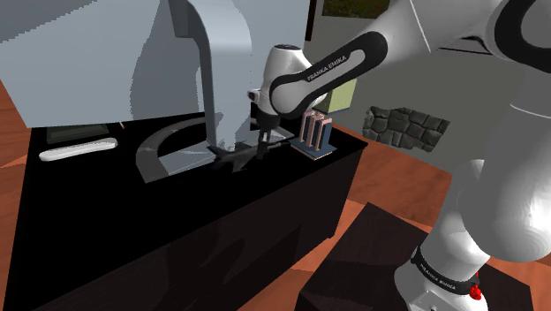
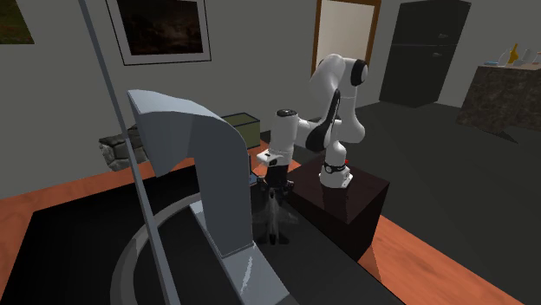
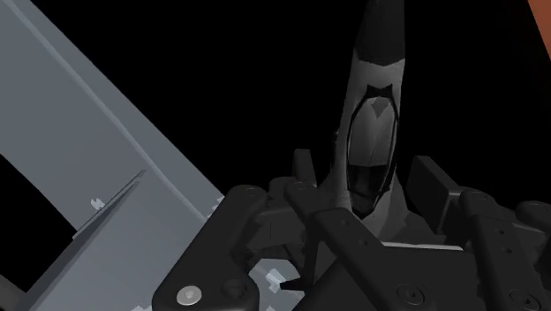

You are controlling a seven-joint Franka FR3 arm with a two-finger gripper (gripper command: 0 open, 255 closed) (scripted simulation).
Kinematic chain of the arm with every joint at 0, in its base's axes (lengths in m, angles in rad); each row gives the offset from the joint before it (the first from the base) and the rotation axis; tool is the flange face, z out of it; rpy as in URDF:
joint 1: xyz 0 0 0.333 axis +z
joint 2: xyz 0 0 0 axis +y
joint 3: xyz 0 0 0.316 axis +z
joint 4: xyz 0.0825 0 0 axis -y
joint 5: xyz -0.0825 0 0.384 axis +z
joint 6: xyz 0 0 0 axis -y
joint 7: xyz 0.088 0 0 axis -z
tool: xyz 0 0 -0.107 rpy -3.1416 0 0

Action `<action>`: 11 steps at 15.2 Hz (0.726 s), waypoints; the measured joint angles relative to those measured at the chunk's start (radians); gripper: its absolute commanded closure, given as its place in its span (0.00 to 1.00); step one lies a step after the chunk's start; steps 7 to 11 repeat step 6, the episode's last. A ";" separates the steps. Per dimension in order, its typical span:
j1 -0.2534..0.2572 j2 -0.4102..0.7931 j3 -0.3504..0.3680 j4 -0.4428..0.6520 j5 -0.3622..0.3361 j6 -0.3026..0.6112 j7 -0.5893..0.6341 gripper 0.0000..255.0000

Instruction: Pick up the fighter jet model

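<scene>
The fighter jet model [image 1: 231, 159] is dark grey and lies on the black table [image 1: 177, 238], beside the curved base of a big grey stand. My gripper [image 1: 262, 148] reaches down onto the jet's end nearer the arm. In the wrist view the jet's [image 3: 375, 132] nose and canopy rise between my black fingers [image 3: 340, 230], which stand open on both sides of its fuselage; the gripper [image 3: 388, 208] is not yet shut on it. The second exterior view shows the gripper [image 2: 276, 186] right above the jet [image 2: 276, 223], which still rests on the tabletop.
A tall grey panel on a curved arm and ring base [image 1: 163, 150] stands close behind the jet. A small rack of reddish upright slabs [image 1: 315, 132] sits near the table corner. A white elongated object [image 1: 79, 148] lies far off toward the shoulder view's left.
</scene>
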 measured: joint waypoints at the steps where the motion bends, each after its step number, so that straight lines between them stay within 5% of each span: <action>1: 0.001 -0.010 0.000 0.003 -0.002 -0.011 0.003 1.00; 11: 0.000 -0.042 -0.001 0.032 -0.005 -0.071 0.002 1.00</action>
